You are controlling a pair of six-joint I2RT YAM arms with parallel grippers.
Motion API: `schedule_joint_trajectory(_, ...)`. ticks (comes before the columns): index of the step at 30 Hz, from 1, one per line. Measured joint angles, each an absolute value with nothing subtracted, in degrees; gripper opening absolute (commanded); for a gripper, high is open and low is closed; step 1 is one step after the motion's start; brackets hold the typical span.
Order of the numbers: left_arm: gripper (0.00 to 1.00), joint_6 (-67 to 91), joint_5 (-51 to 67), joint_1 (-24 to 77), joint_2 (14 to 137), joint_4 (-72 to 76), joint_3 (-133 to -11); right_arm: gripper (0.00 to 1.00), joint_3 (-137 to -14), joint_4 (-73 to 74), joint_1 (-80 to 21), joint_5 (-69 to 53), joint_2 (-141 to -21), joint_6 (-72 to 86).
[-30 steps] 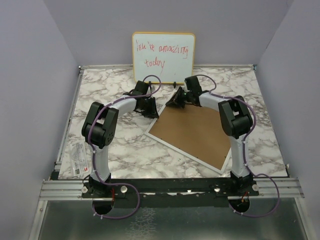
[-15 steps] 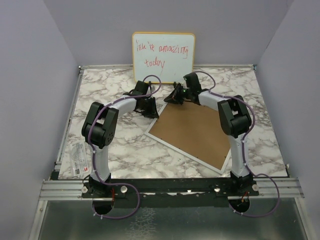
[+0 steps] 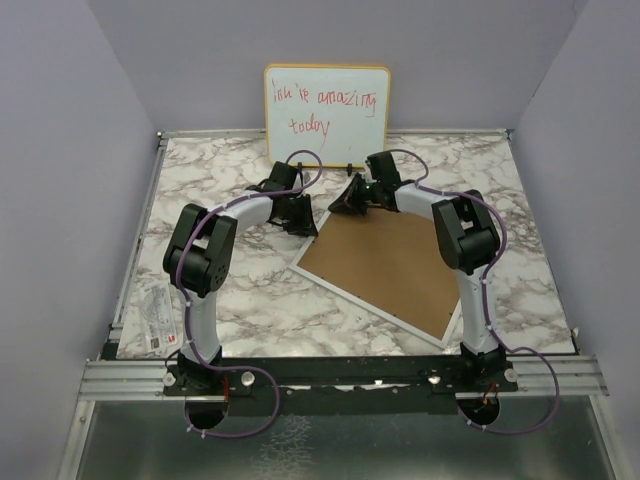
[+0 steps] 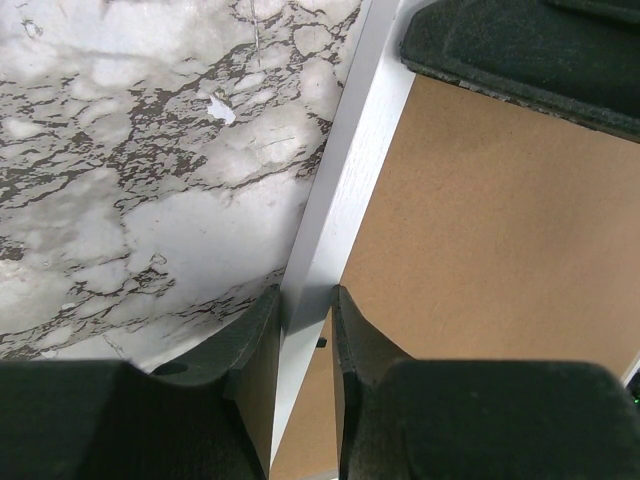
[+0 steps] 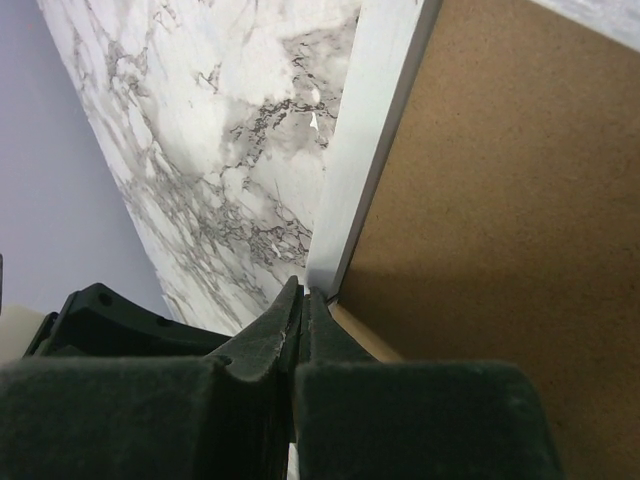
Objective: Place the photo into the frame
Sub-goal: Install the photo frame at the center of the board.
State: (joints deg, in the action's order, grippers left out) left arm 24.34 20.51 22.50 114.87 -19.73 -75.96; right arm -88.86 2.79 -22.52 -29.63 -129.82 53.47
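Lying back-up across the bench (image 3: 240,300), the frame (image 4: 345,170) stretches its long axis from its far-left end, where the left tool (image 4: 305,297) grasps its white rim and the right tool (image 5: 300,300) sits clenched midway along it, toward near-right; photo unseen.

Marble-look table (image 3: 250,300), lavender walls (image 3: 60,150) 3 sides, whiteboard (image 3: 326,115) leaning at back.

The marble-patterned table (image 3: 230,290) carries the frame (image 3: 340,292), lying flat and askew with its brown backing board (image 3: 385,265) upward. Beyond the frame a whiteboard (image 3: 326,115) stands at the far edge. Well left of the frame, by the table's edge, lies a printed packet (image 3: 158,318)
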Motion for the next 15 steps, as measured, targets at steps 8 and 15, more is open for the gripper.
schedule_joint_trajectory(8, 0.25, 24.3, 20.5, 22.5, 114.8, -19.6, -75.9, 0.01, -88.6, 3.3, -22.5, -29.1, -129.8, 53.5)
schedule_joint_trajectory(15, 0.25, 24.4, 20.5, 22.5, 114.8, -19.3, -75.6, 0.01, -87.7, 2.7, -22.4, -29.0, -129.7, 54.0)
